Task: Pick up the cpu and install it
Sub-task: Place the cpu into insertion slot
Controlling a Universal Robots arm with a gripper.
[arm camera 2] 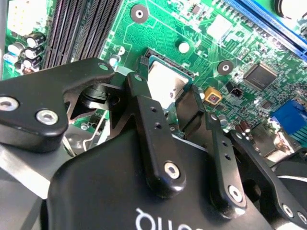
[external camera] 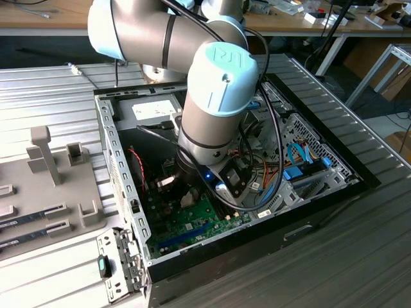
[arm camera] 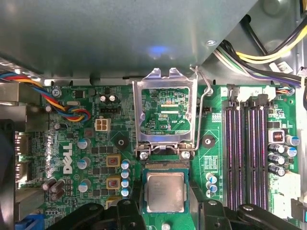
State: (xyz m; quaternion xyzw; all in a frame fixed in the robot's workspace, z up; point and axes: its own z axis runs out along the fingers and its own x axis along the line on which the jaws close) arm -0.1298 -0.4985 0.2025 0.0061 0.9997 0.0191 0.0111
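The arm [external camera: 215, 96] reaches down into the open computer case [external camera: 110, 147], over the green motherboard [external camera: 192, 221]. In the first wrist view the pincer [arm camera: 166, 188] straddles the cpu [arm camera: 165, 192] at two opposite edges. In the second wrist view one black finger [arm camera 2: 149, 127] lies beside one edge, the silver-topped chip sits between, and the other finger is by the far edge. Socket contacts [arm camera: 165, 166] show just past the fingertips. The raised load plate [arm camera: 165, 76] stands farther ahead, and the memory slots [arm camera: 247, 148] lie off to one side.
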